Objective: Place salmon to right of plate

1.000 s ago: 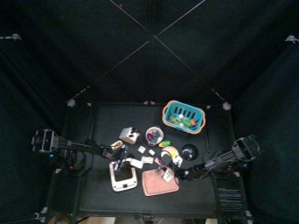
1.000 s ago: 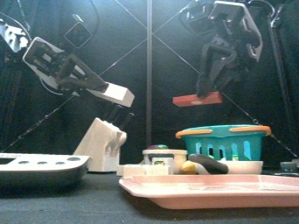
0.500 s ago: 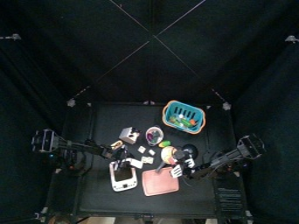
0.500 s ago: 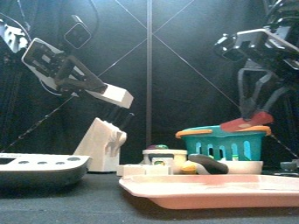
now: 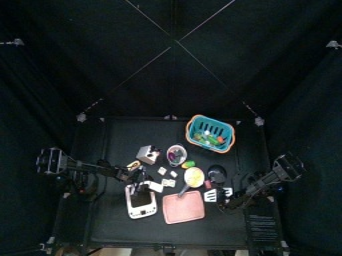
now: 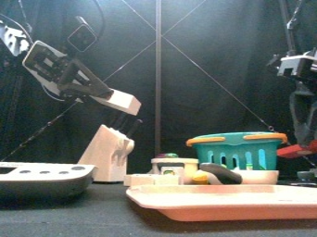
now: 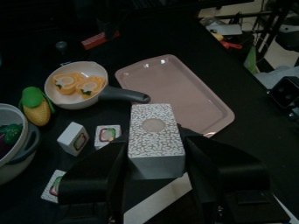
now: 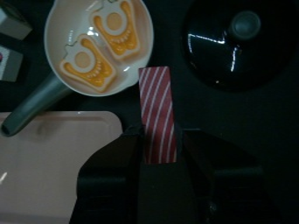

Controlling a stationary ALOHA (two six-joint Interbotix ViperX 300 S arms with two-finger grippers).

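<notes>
- The right gripper (image 8: 160, 149) hangs over the table's (image 5: 120, 135) right side, jaws partly spread and closed on one striped salmon slice (image 8: 158, 114).
- In the right wrist view the slice stands out from between the jaws, its far end over dark table between the pan (image 8: 100, 45) and the black lid (image 8: 233, 44).
- From the front, the salmon (image 6: 301, 148) sits low at the right edge of the picture, above the pink tray's (image 6: 235, 200) right end and not touching it.
- One pink plate-like tray (image 5: 186, 208) lies at about 6 o'clock on the table, near the front edge; the right gripper (image 5: 230, 197) is at its 3 o'clock, just beside it.
- Open dark table shows to the right of the tray, between it and the table's right edge, where the right arm comes in.
- The left gripper (image 7: 158, 188) holds one speckled box (image 7: 156, 140) with a pale round spot on its top; its jaws are pressed on the box's two sides.
- One teal basket (image 5: 210, 130) stands at about 1 o'clock, close to the table's back right; the back left of the table is bare.
- One pan with two fried eggs (image 7: 77, 83), its handle toward the tray.
- One white knife block (image 6: 109, 153) stands left of the middle in the front view; a white-topped toy appliance lies at the front left edge.
- Several small cards or blocks (image 7: 87, 136) lie near the box; I count at least three.
</notes>
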